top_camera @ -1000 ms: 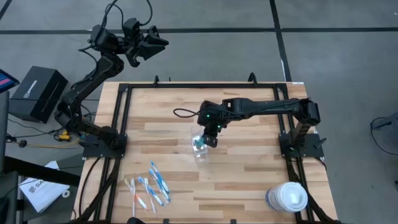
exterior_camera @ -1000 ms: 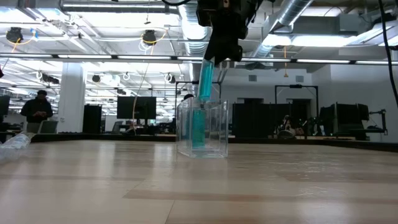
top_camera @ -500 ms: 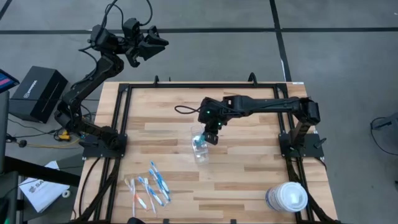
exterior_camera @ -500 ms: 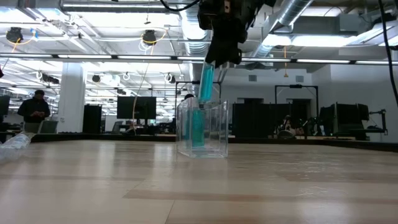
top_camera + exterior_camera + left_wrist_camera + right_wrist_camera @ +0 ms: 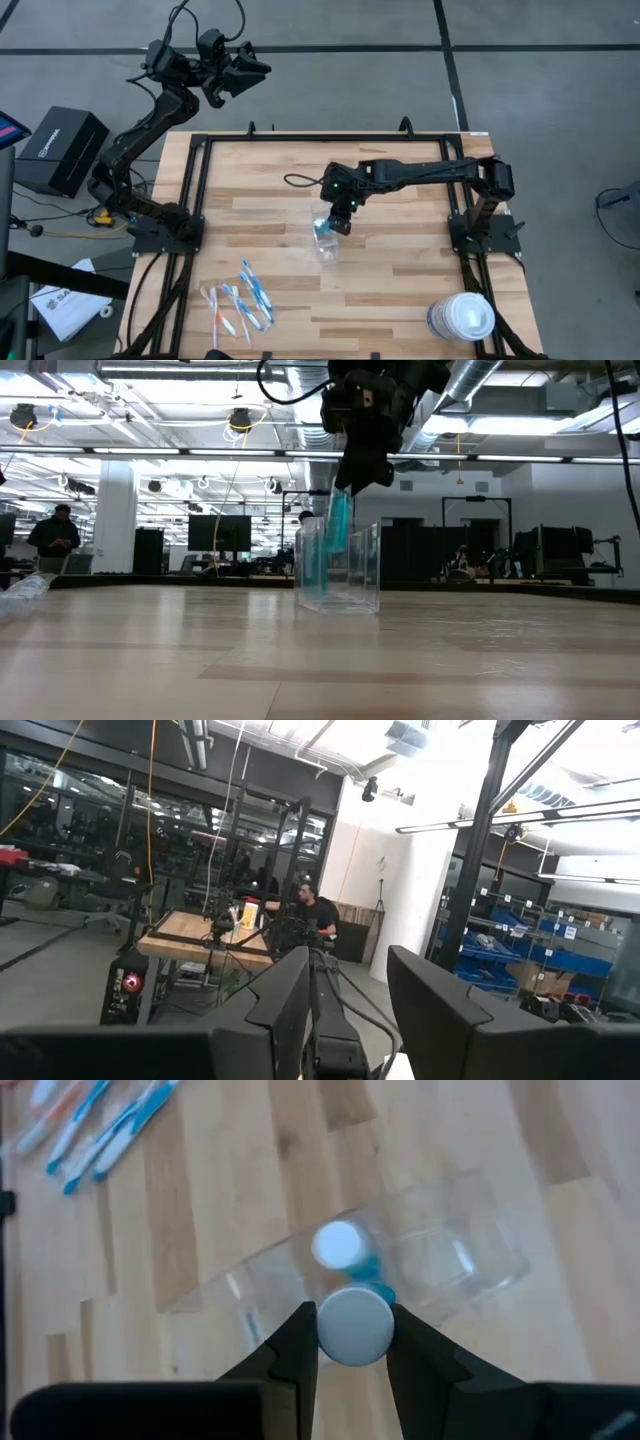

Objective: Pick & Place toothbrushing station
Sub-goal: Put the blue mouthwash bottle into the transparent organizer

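Note:
The clear plastic cup (image 5: 325, 243) (image 5: 338, 568) stands on the table's middle. One teal tube (image 5: 338, 1243) stands inside it, white cap up. My right gripper (image 5: 342, 222) (image 5: 354, 1342) is just above the cup, shut on a second teal tube (image 5: 339, 520), whose lower end is inside the cup. Several toothbrushes (image 5: 240, 297) (image 5: 100, 1125) lie flat near the table's front left. My left gripper (image 5: 255, 68) (image 5: 350, 982) is raised beyond the table's far left corner, open with nothing in it. My right gripper pinches the tube's white cap end (image 5: 354, 1325) between its two fingers. The fingers slant down from above, coming from the table's right. The tube hangs below them, nearly upright, its lower part (image 5: 337, 540) inside the cup; I cannot tell whether it touches the cup.
A big round white-lidded tub (image 5: 462, 318) stands at the front right corner. A black frame (image 5: 200, 150) runs along the table's far and side edges. A black box (image 5: 62, 148) sits off the table's left. Bare wood lies around the cup.
My right gripper has gone down with the teal tube, whose lower end now reaches deeper into the cup. The cup has shifted a little toward the table's right edge.

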Motion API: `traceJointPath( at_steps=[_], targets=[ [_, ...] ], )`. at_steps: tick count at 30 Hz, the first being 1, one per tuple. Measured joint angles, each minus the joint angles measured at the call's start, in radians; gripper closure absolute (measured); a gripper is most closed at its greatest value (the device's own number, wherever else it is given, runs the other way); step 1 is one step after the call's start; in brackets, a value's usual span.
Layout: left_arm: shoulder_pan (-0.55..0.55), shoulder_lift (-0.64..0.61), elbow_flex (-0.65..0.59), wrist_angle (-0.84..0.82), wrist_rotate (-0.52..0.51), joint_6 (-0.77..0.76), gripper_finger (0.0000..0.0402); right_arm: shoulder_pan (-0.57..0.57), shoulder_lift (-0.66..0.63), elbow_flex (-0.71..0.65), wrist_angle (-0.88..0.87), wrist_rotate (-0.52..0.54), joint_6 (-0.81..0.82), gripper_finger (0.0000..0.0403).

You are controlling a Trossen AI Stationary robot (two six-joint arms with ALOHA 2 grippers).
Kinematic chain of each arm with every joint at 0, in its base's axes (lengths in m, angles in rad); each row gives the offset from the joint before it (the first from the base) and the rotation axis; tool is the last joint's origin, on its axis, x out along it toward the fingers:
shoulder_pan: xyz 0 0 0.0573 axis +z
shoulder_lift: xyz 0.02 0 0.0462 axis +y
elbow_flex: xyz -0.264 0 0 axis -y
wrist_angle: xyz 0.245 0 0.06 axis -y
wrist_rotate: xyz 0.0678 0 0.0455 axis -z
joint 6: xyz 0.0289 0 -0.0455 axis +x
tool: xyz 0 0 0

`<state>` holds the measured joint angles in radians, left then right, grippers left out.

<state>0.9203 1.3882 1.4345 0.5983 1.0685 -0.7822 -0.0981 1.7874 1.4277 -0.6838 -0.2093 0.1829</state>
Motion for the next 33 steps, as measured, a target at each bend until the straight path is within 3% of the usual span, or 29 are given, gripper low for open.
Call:
traceJointPath(
  at_steps=[33],
  targets=[
    [-0.005, 0.000, 0.000, 0.000, 0.000, 0.045, 0.0270, -0.057, 0.000, -0.061, 0.037, 0.009, -0.080, 0.0319]
  ],
)
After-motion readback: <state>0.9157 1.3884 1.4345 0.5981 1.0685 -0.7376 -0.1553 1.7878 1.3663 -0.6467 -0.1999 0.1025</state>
